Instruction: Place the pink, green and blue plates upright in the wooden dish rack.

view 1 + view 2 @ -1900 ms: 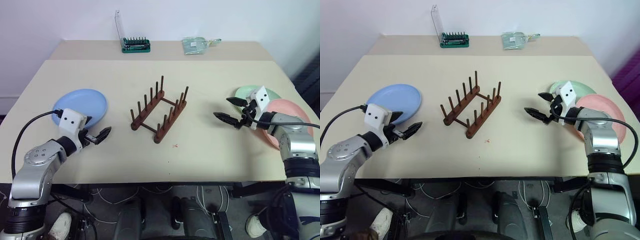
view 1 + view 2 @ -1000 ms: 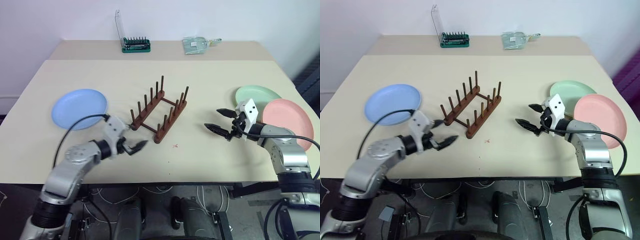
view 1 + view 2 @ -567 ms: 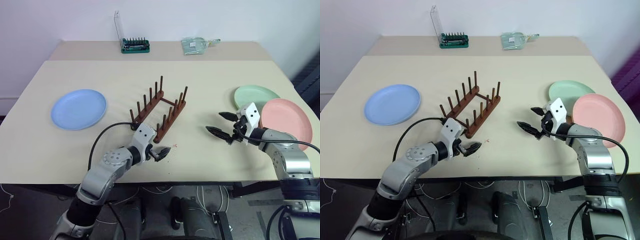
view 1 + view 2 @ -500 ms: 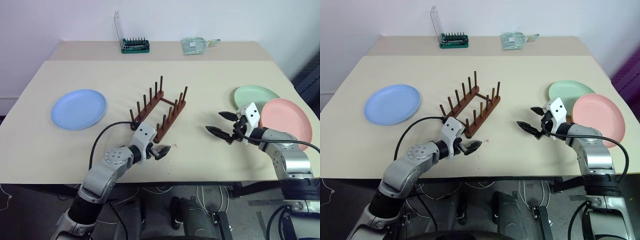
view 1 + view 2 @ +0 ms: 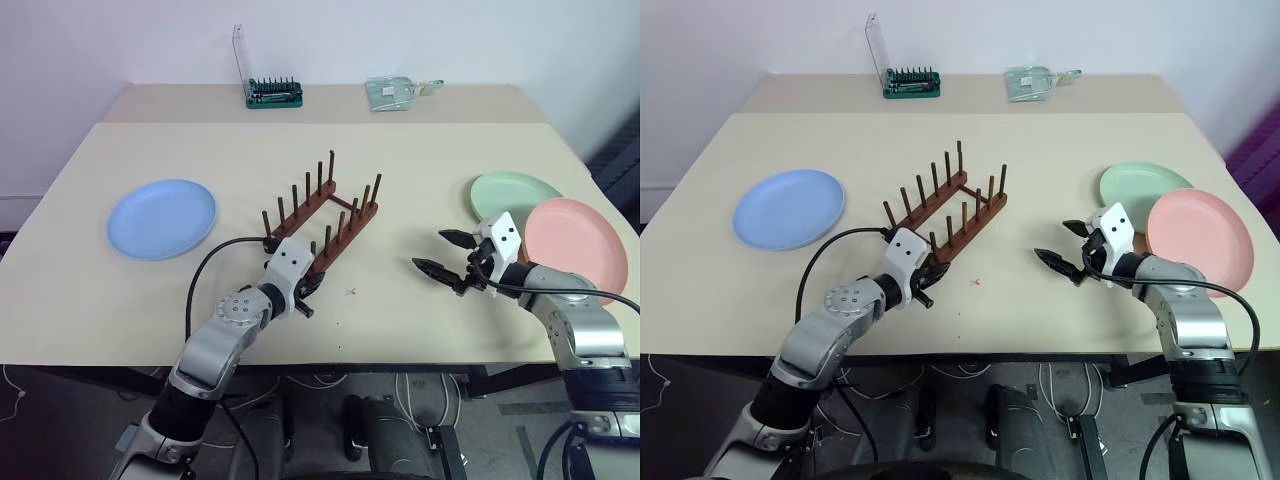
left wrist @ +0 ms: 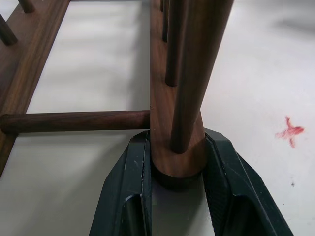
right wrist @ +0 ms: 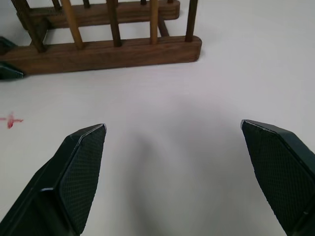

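Your left end effector [image 6: 177, 167] has swung in from beside the blue plate [image 5: 162, 217] to the near end of the wooden dish rack [image 5: 322, 228], and the rack has shifted a little on the counter [image 5: 400, 160]. That end effector now pinches the end of the rack's near rail. Your right end effector [image 5: 448, 253] hovers spread wide and holds nothing, just beside the green plate [image 5: 512, 190] and pink plate [image 5: 572, 235]. No plate is racked yet; all three lie flat, so everything is left. I can read no labels or writing.
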Robot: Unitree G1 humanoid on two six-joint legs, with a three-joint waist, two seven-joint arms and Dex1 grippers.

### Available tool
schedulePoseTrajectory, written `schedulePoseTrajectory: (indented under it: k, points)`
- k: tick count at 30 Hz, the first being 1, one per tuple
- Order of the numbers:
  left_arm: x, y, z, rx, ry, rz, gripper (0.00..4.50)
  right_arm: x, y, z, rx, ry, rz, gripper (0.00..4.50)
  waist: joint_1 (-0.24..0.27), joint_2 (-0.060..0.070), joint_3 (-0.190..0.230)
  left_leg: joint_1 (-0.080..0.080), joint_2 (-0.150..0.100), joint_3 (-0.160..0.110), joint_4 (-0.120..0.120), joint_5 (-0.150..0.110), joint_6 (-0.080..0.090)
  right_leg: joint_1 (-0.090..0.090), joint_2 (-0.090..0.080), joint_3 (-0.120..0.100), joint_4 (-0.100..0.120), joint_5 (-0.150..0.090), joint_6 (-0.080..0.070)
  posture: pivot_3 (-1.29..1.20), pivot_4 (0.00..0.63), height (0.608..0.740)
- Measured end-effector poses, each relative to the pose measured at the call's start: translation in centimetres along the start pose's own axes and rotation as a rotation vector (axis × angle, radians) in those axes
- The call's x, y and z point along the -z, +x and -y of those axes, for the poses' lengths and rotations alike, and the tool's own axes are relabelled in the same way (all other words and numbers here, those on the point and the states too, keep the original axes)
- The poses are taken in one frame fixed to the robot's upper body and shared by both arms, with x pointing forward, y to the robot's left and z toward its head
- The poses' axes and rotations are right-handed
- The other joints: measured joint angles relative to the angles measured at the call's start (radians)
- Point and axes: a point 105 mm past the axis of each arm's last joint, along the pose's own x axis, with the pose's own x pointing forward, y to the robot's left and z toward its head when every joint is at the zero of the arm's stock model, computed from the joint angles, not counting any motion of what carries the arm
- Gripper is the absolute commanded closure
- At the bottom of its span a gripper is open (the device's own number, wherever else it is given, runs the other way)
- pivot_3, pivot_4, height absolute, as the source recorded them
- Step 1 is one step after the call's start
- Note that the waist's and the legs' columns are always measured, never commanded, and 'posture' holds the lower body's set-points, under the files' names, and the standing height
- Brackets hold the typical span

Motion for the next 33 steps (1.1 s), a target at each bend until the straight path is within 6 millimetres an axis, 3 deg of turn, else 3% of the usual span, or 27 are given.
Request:
schedulePoseTrajectory:
  k: [6,16,22,29,32,33]
  points:
    - [-0.2,0.1,-2.3,0.125,0.181,0.010,3.70,0.6,-0.6,-0.2,0.001,-0.004,-0.030,0.00,-0.001,0.000,0.000,0.000,0.000,0.000,0.000,0.000,0.000,-0.001,0.000,0.000,0.000,0.000,0.000,0.00,0.150,0.730]
    - [-3.7,3.0,-2.5,0.468,0.297,0.103,3.70,1.0,-1.0,-1.0,0.004,-0.008,-0.050,0.00,0.000,0.000,0.000,-0.002,0.000,0.000,0.000,0.000,0.000,-0.002,0.001,0.000,0.000,0.000,0.000,0.00,0.150,0.730]
    - [-2.7,4.3,-2.3,0.600,0.354,0.041,3.70,1.4,-1.7,-1.4,0.035,-0.003,-0.065,0.00,-0.003,0.000,0.000,-0.002,0.000,0.000,0.000,0.000,0.000,-0.002,0.001,0.000,0.000,0.000,0.000,0.00,0.150,0.730]
    - [-3.0,5.0,-2.8,0.592,0.390,0.052,0.43,1.0,-2.0,-1.8,0.053,-0.004,-0.054,0.00,-0.002,0.000,0.000,-0.002,0.000,0.000,0.000,0.000,0.000,-0.002,0.001,0.000,0.000,0.000,0.000,0.00,0.150,0.730]
    - [-2.9,4.8,-3.3,0.565,0.377,0.063,0.43,1.0,-2.0,-1.7,0.062,-0.003,-0.056,0.00,-0.002,0.000,0.000,-0.002,0.000,0.000,0.000,0.000,0.000,-0.002,0.001,0.000,0.000,0.000,0.000,0.00,0.150,0.730]
    - [-2.5,4.4,-3.7,0.548,0.359,0.057,0.38,1.0,-2.0,-1.6,0.067,-0.006,-0.057,0.25,-0.005,0.000,0.000,-0.001,0.000,0.000,0.000,0.000,0.000,-0.002,0.001,0.000,0.000,0.000,0.000,0.00,0.150,0.730]
